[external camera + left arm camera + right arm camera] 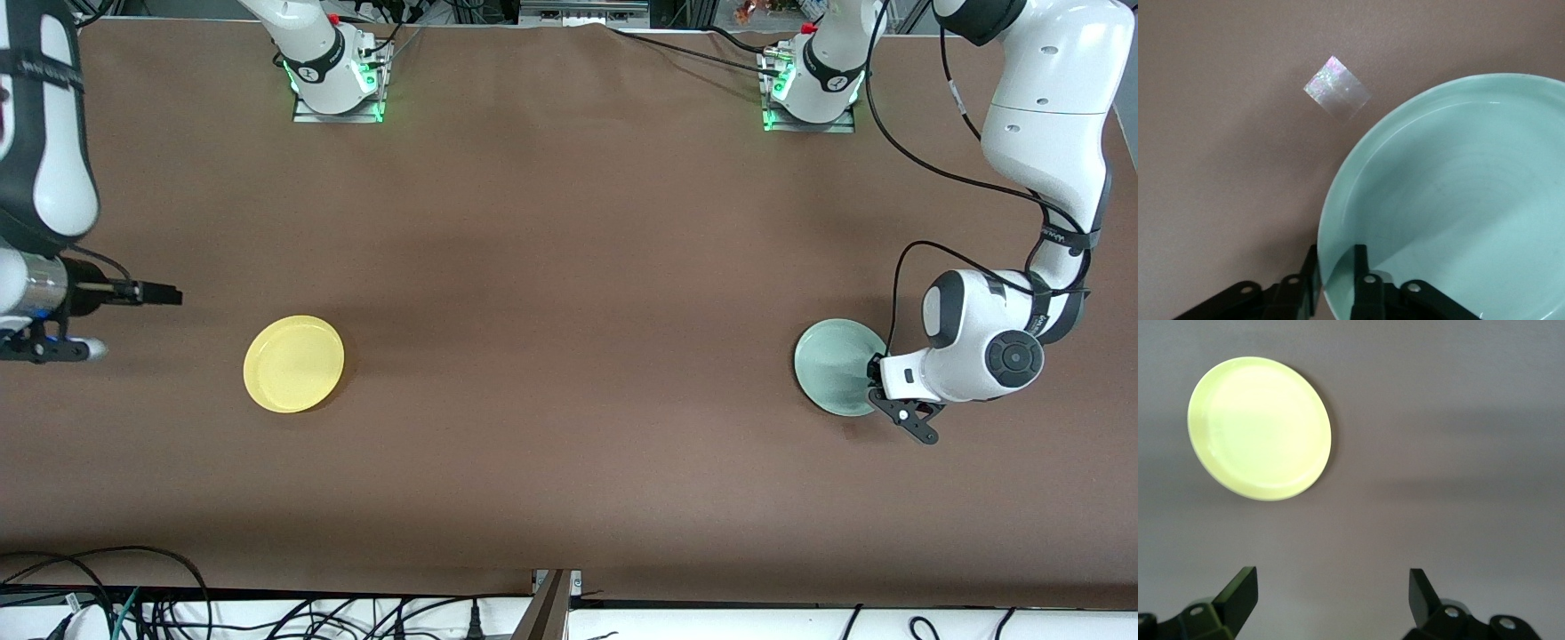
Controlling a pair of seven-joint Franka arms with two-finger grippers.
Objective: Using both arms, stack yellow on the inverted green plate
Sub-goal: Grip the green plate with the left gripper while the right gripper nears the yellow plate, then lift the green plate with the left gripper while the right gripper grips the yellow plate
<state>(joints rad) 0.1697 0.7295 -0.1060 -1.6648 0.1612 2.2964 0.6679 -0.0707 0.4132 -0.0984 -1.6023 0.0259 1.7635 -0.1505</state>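
Toward the left arm's end of the table, the pale mint-green plate (831, 366) sits with its rim between the fingers of the left gripper (876, 380). In the left wrist view the plate (1451, 200) shows its hollow upper face, with faint rings in the glaze, and the two black fingers (1360, 267) stand one on each side of the rim, not yet pinched onto it; the left gripper (1336, 273) is still closing on the green plate. How far, if at all, the plate's edge is off the brown table (569, 311) cannot be told. Just beside the plate in that wrist view, a small shiny square patch (1337, 88) lies on the table surface.

Well apart from it, toward the right arm's end of the table, the yellow plate (294, 364) lies flat and upright on the table, with nothing touching it. The right wrist view looks down on the same yellow plate (1259, 428).

The right gripper (133, 292) hangs over bare table near the yellow plate, clear of it. In its own wrist view the right gripper (1331, 593) has its two fingers (1241, 590) spread wide apart with nothing between them.
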